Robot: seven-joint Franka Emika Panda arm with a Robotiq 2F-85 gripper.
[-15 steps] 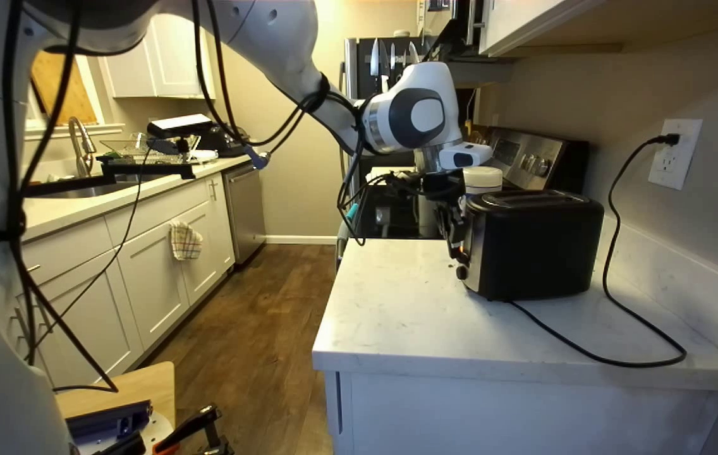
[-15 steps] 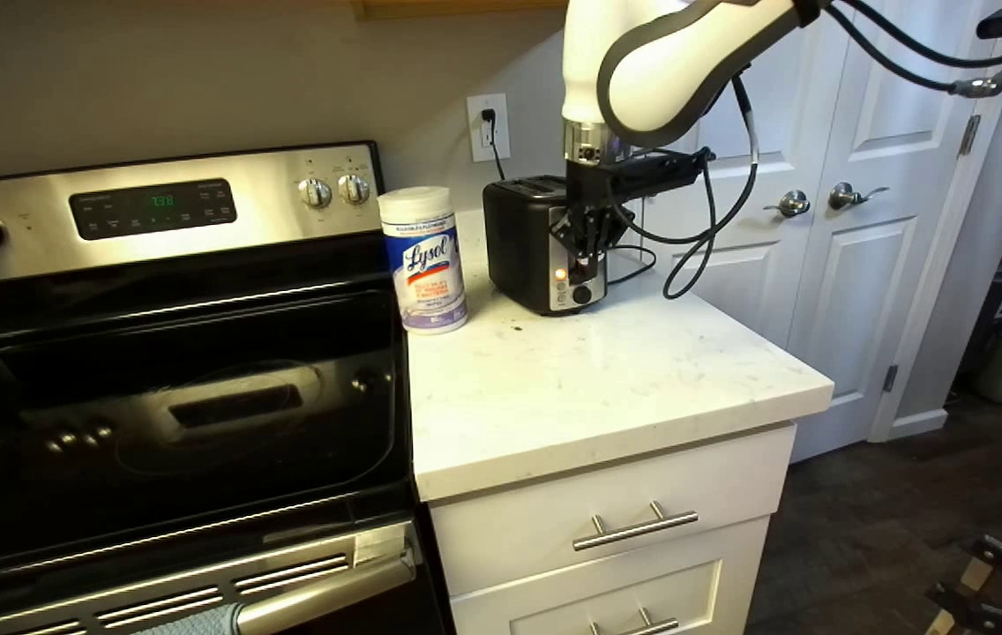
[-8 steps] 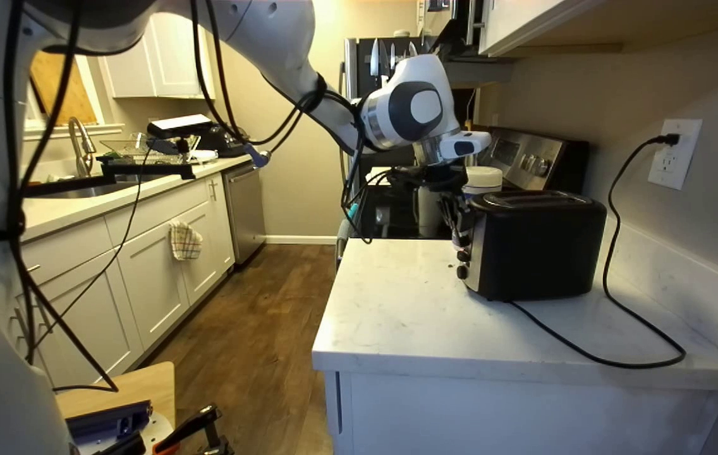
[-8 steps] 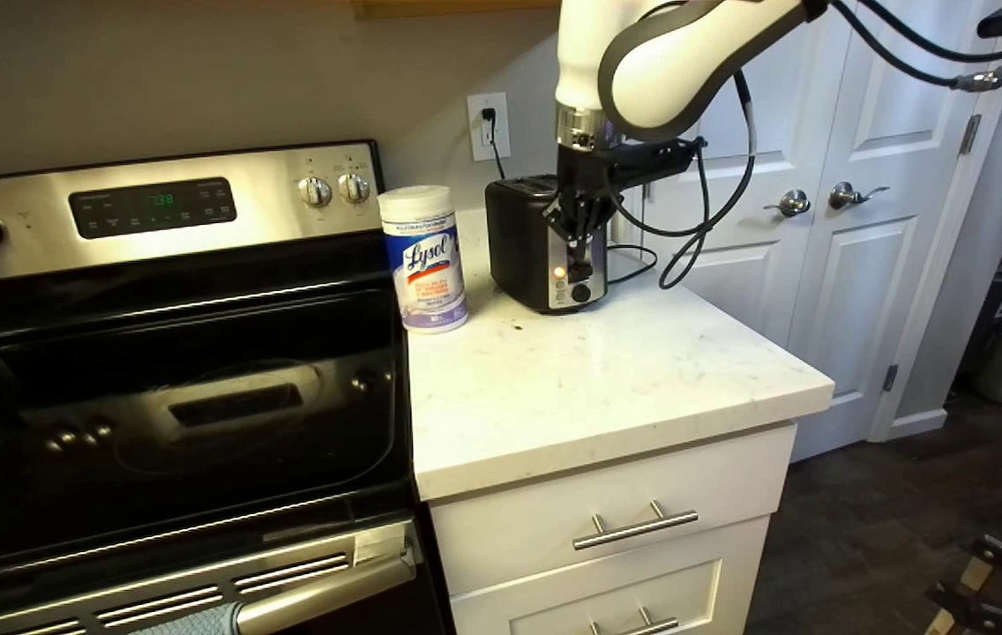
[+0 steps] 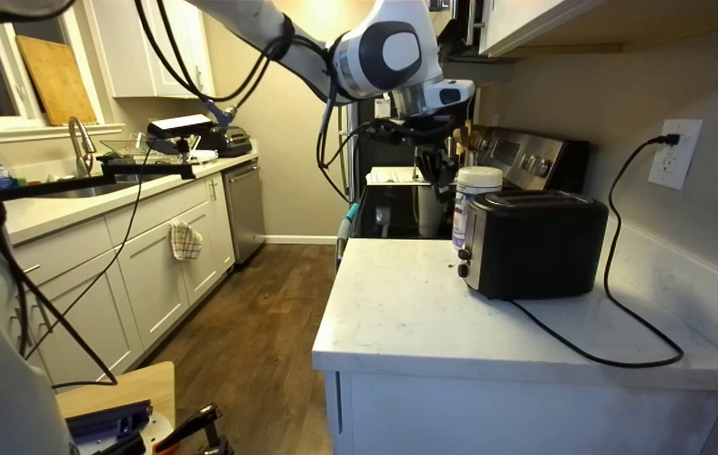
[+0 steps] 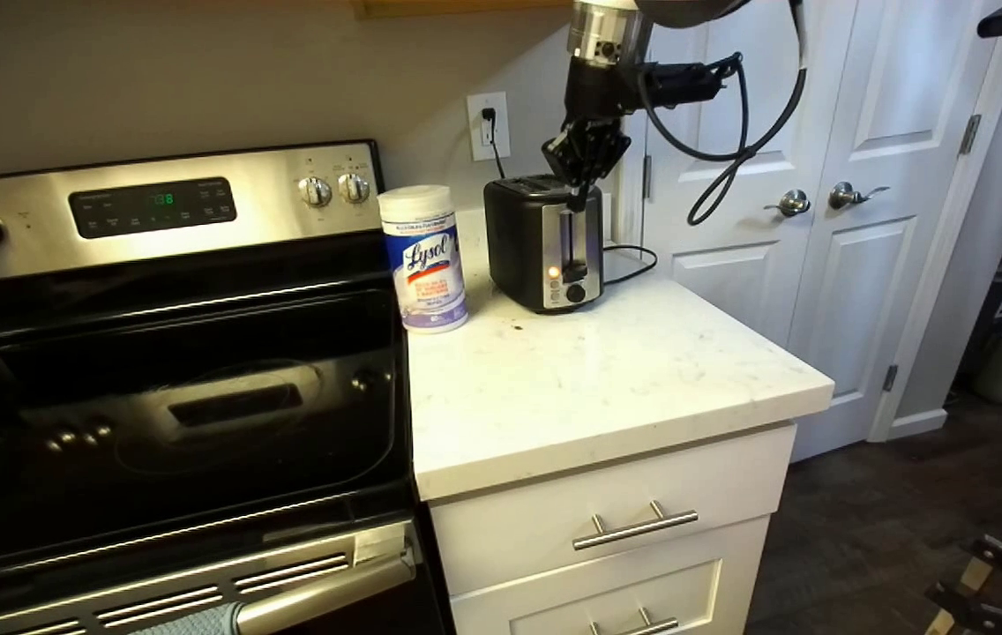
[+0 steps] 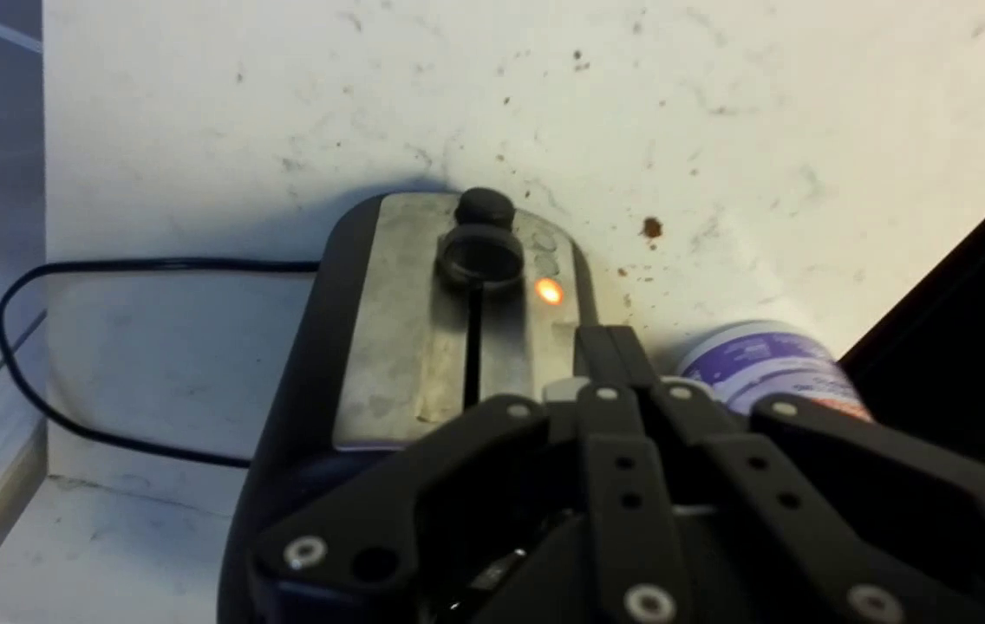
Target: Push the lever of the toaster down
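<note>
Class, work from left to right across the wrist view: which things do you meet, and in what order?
Power cord, lever, glowing orange light, brown spot, Lysol canister, black stove.

Countertop [image 5: 390, 303] leaves room before the toaster [image 5: 542, 246]. A canister [image 6: 427, 265] and a looped cord [image 7: 154, 264] obstruct opposite flanks; the canister-side gap is hard to judge.

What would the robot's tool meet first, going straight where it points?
Likely the toaster, on its silver panel near the glowing light; depth is unclear, so the tool could hit the countertop instead.
</note>
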